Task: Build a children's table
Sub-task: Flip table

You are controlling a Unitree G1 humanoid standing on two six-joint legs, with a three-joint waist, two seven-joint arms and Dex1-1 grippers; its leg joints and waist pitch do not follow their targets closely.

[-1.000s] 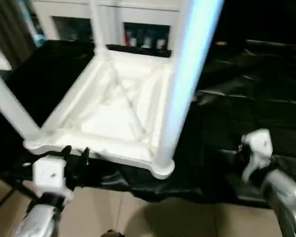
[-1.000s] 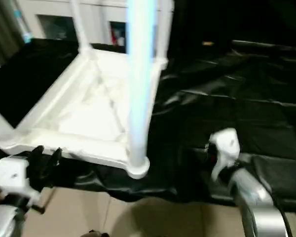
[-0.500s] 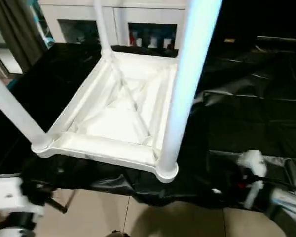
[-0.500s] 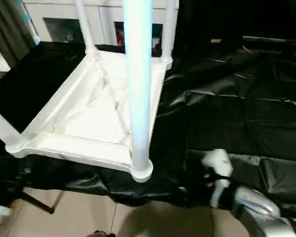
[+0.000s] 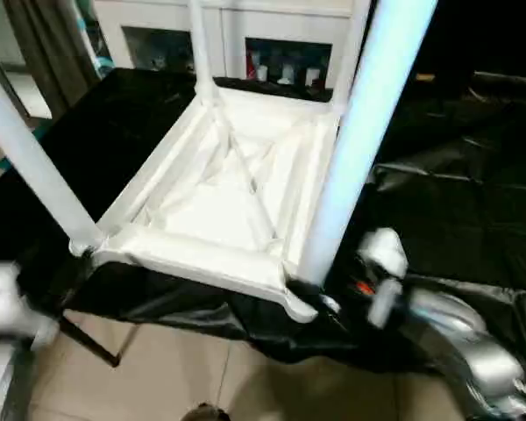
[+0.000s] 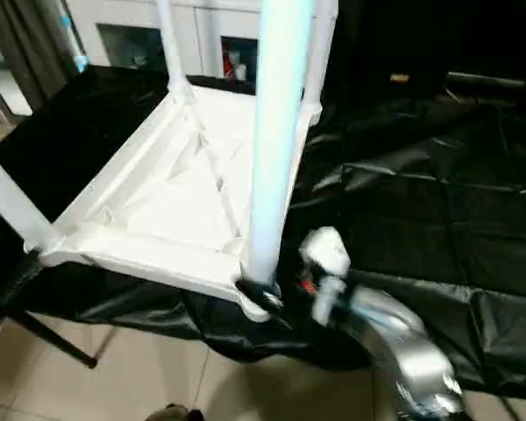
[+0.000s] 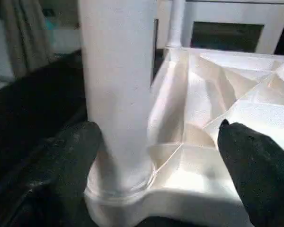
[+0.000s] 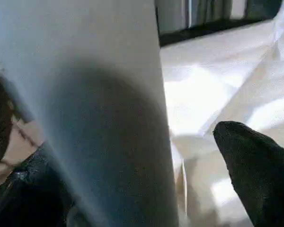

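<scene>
The children's table (image 5: 219, 202) lies upside down on a black-covered surface, ribbed underside up, with white legs standing in its corner sockets. My right gripper (image 6: 263, 296) is open at the base of the near right leg (image 5: 359, 149). In the right wrist view that leg (image 8: 99, 109) stands between the fingers, with a gap to one black finger (image 8: 260, 175). My left gripper (image 7: 156, 137) is open at the near left corner. There the near left leg (image 7: 118, 94) stands close to one finger (image 7: 71, 156), and the other finger (image 7: 255, 175) is far off it.
A white cabinet with glass doors (image 5: 280, 53) stands behind the table. Crumpled black sheeting (image 5: 456, 193) covers the surface to the right. The tiled floor (image 5: 175, 377) lies below the near edge, with a thin black stand leg (image 5: 88, 338). Curtains (image 5: 44, 44) hang at the far left.
My right gripper has moved left to the base of the near right leg. The left gripper has moved to the base of the near left leg. The camera has also shifted.
</scene>
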